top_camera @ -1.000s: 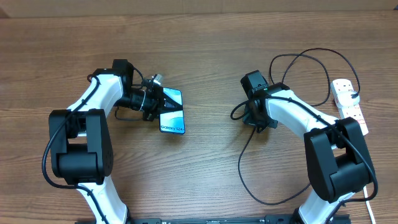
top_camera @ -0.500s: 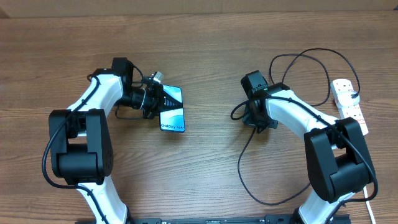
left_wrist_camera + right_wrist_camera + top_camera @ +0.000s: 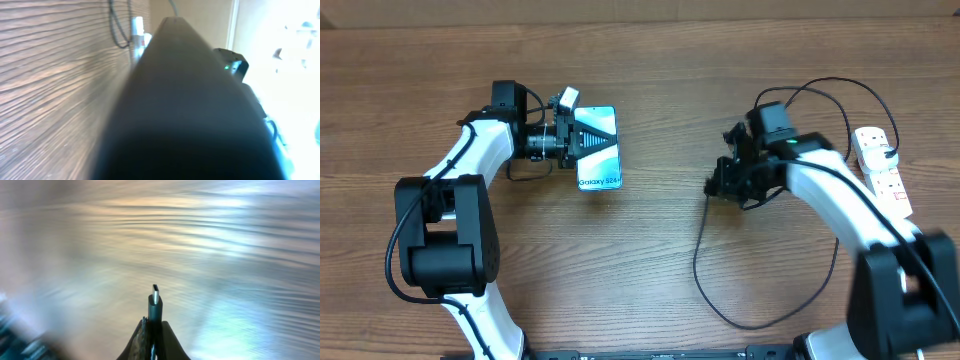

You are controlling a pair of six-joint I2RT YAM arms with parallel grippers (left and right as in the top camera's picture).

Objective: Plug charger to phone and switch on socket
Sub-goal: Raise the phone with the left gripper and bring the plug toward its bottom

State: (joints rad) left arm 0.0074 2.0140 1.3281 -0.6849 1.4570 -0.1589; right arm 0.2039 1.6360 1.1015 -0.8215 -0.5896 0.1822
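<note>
The left gripper (image 3: 572,146) is clamped on the phone (image 3: 602,158), left of centre on the table. The right gripper (image 3: 718,187) pinches the charger (image 3: 155,308) plug, tip showing. The socket (image 3: 882,172) lies far right.

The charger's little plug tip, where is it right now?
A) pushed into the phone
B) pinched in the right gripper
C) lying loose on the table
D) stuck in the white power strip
B: the right wrist view shows the plug tip poking out from between the shut fingers of the right gripper, while the phone is apart from it, held in the left gripper.
</note>
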